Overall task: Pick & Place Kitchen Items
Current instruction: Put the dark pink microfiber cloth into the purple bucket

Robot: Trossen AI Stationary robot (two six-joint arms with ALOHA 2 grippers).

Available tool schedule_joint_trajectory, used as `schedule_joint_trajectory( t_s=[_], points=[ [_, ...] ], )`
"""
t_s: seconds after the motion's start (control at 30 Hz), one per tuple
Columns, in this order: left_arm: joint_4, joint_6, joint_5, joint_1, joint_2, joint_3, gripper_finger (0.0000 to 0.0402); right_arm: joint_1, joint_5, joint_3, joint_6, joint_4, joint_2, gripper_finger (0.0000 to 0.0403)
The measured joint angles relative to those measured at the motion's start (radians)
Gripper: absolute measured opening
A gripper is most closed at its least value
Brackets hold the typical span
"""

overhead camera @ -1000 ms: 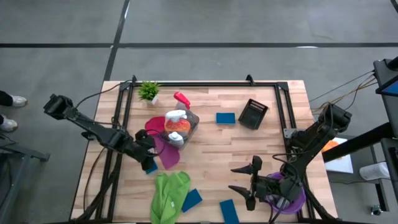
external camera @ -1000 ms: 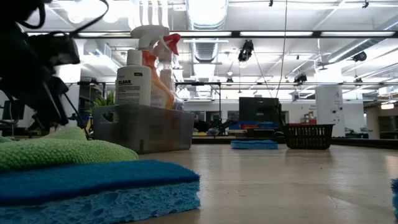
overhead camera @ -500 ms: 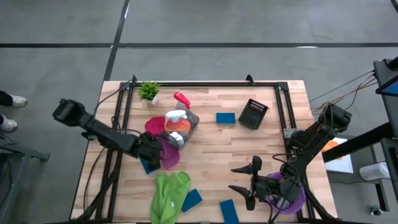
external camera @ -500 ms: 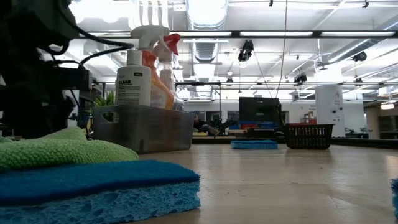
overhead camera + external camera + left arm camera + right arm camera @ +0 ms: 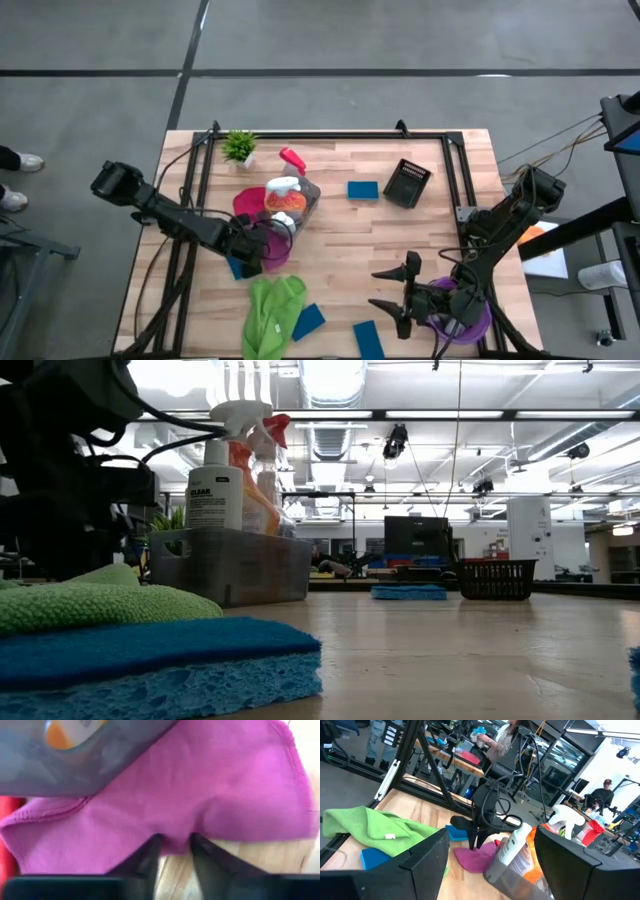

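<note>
A magenta cloth (image 5: 274, 246) lies flat on the table, one end under the grey bin (image 5: 293, 204) that holds spray bottles (image 5: 218, 470). My left gripper (image 5: 175, 851) points steeply down at the cloth's near edge and is still closing on it; the right wrist view shows it too (image 5: 473, 840). A red cloth (image 5: 244, 200) lies beside the bin and a green cloth (image 5: 270, 308) at the near edge. Blue sponges (image 5: 362, 189) (image 5: 308, 321) (image 5: 367, 340) lie flat on the wood. My right gripper (image 5: 384, 288) hovers open and level at the near right. My left gripper is closing its two fingers around the magenta cloth's near edge (image 5: 176, 836), coming from above and pointing steeply down. The cloth humps up in a small fold between the fingertips (image 5: 150, 851). The remainder lies slack on the table, its far end under the bin.
A black basket (image 5: 407, 183) and a small potted plant (image 5: 239, 147) stand at the far side, and a red-topped bottle (image 5: 292, 159) stands in the grey bin. Another blue sponge (image 5: 238, 268) lies just left of my left gripper. A purple bowl (image 5: 468, 322) sits under the right arm.
My left gripper has moved down onto the magenta cloth's near edge beside the bin. My right arm has kept still.
</note>
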Motion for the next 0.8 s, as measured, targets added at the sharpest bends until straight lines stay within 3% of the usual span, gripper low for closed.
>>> schedule_joint_trajectory(
  t_s=[0.13,0.8],
  points=[
    [-0.03,0.028,0.004,0.001,0.0,0.017,0.0014,0.0,0.0,0.0,0.0,0.0,0.0,0.0286],
    [-0.571,0.026,0.066,-0.056,-0.001,0.317,0.0001,0.0,0.0,0.0,0.003,-0.004,0.0,0.0286]
  ],
)
